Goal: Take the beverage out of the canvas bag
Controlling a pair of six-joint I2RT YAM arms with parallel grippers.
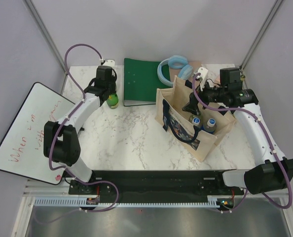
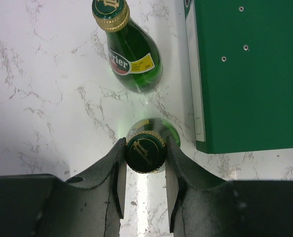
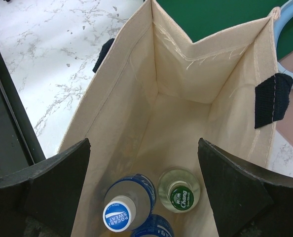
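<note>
The beige canvas bag [image 1: 182, 122] stands open right of centre, its dark blue print facing the near side. Inside it [image 3: 136, 94] stand a Pocari Sweat bottle [image 3: 121, 215], a green-capped Chang bottle [image 3: 180, 190] and a second blue bottle [image 3: 154, 228]; two caps show in the top view [image 1: 197, 120]. My right gripper [image 3: 144, 163] is open above the bag's mouth [image 1: 191, 105], holding nothing. My left gripper [image 2: 145, 150] is shut on the neck of a green Perrier bottle [image 2: 145, 154] over the marble at the far left [image 1: 112, 101]. A second Perrier bottle [image 2: 130, 52] stands just beyond it.
A green binder [image 1: 141, 81] lies at the back centre, right beside the Perrier bottles [image 2: 250, 74]. Blue headphones [image 1: 174, 66] lie behind the bag. A whiteboard [image 1: 28, 131] with red writing leans off the table's left edge. Walls close in the back and sides.
</note>
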